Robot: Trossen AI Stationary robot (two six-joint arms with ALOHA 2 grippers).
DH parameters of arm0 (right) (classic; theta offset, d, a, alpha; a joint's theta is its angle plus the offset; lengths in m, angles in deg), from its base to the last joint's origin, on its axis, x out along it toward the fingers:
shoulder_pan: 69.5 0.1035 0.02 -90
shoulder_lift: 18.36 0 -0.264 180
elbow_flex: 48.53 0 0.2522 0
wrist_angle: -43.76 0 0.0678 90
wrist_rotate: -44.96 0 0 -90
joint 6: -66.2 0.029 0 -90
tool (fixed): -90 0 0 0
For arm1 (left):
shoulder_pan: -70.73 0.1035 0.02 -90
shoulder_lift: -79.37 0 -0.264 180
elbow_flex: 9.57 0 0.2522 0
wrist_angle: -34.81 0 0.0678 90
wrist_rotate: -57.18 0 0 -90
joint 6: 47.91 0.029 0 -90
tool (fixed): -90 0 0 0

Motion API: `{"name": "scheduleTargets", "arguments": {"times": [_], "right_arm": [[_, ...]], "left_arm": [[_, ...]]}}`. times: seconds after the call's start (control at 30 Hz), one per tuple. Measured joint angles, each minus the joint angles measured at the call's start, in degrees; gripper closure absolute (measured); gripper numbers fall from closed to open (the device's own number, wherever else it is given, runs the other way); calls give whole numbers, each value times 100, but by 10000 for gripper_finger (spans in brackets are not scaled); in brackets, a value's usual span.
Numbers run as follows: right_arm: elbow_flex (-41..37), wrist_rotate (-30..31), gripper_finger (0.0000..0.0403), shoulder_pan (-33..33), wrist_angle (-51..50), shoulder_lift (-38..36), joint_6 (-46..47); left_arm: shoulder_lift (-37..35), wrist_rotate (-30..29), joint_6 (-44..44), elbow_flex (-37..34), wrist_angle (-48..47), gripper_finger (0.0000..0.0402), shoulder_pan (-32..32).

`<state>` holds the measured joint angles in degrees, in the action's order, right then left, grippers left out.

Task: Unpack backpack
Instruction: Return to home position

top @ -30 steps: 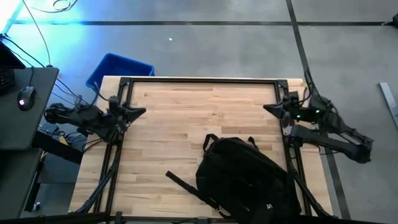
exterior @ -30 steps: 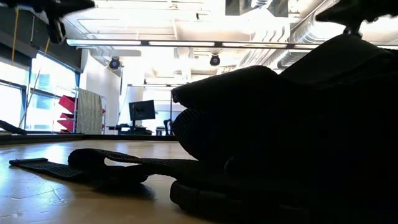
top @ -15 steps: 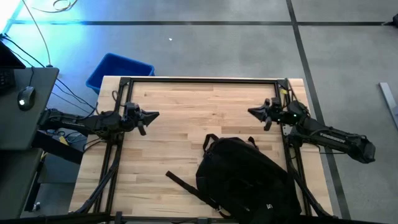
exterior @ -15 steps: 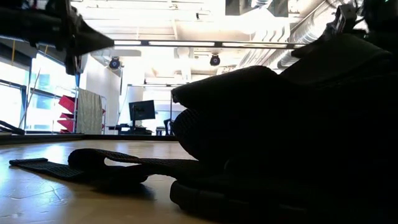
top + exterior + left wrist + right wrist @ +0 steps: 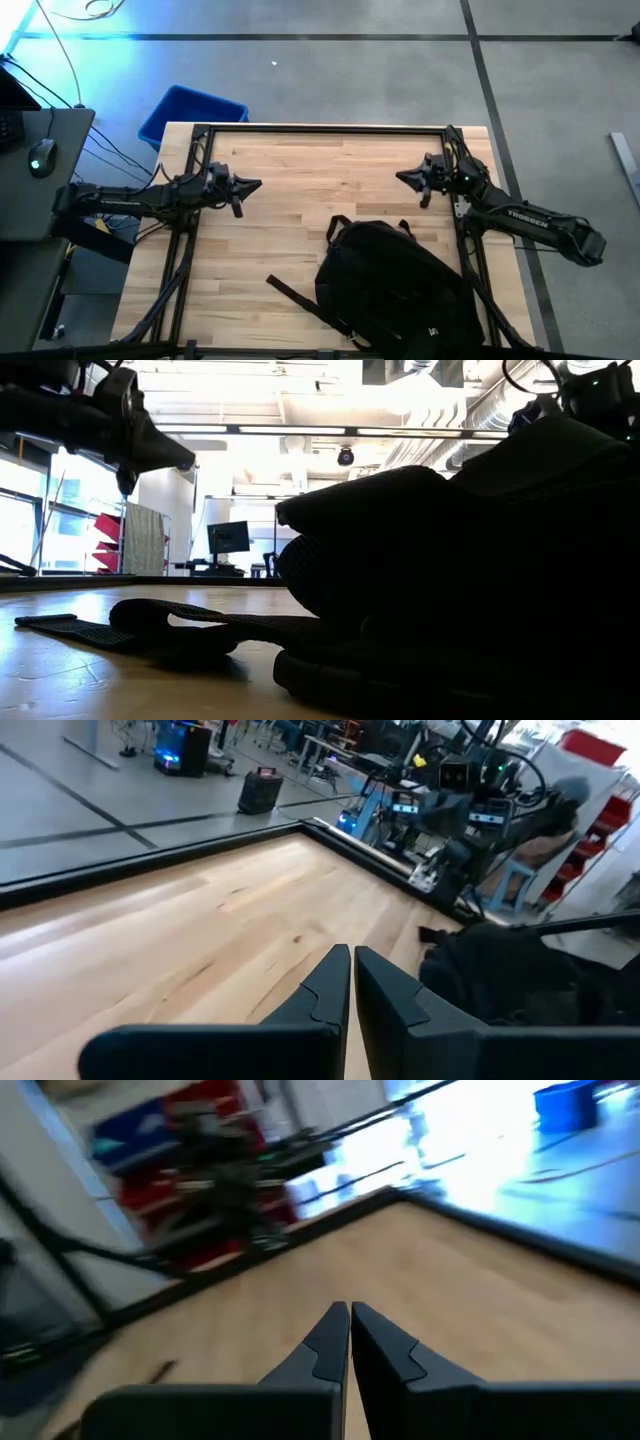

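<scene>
Wooden table (image 5: 300, 200) carries one black backpack (image 5: 400, 290), lying at five o'clock in the high view, with one strap (image 5: 290, 293) trailing toward eight o'clock. One blue bin (image 5: 190, 112) sits off the table at eleven o'clock. Two arms hover above the wood: the left gripper (image 5: 256, 185) at nine o'clock and the right gripper (image 5: 401, 177) at two o'clock. Both are clenched on nothing, apart from the backpack.

The wooden table (image 5: 300, 190) bears one thing — the black backpack (image 5: 400, 285), straps sprawled, on its right side.
</scene>
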<state>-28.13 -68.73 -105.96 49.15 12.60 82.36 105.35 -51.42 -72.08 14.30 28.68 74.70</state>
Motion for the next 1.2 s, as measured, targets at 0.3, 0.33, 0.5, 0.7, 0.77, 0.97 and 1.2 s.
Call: {"name": "scheduleTargets", "arguments": {"times": [0.3, 0.33, 0.5, 0.7, 0.77, 0.97, 1.2], "right_arm": [[0, 1754, 403, -32, -540, 13, 788], [0, 1753, 403, -32, -635, 13, 877], [0, 1752, 403, -30, -1005, 13, 901], [2, 1752, 403, 5, -1350, -122, 889], [2, 1781, 403, 106, -1582, -418, 888], [4, 1751, 403, 661, -2498, -1703, 887], [4, 1723, 403, 1315, -2775, -2692, 887]], "left_arm": [[0, -722, -252, 0, -414, 402, 26], [0, -722, -370, 0, -466, 402, 26], [0, -723, -371, 0, -606, 402, 25], [0, -725, -408, 0, -635, 402, 24], [-13, -726, -408, 0, -660, 402, 20], [-420, -723, -410, 0, -655, 402, 25], [-1187, -718, -412, 0, -646, 401, 63]]}}
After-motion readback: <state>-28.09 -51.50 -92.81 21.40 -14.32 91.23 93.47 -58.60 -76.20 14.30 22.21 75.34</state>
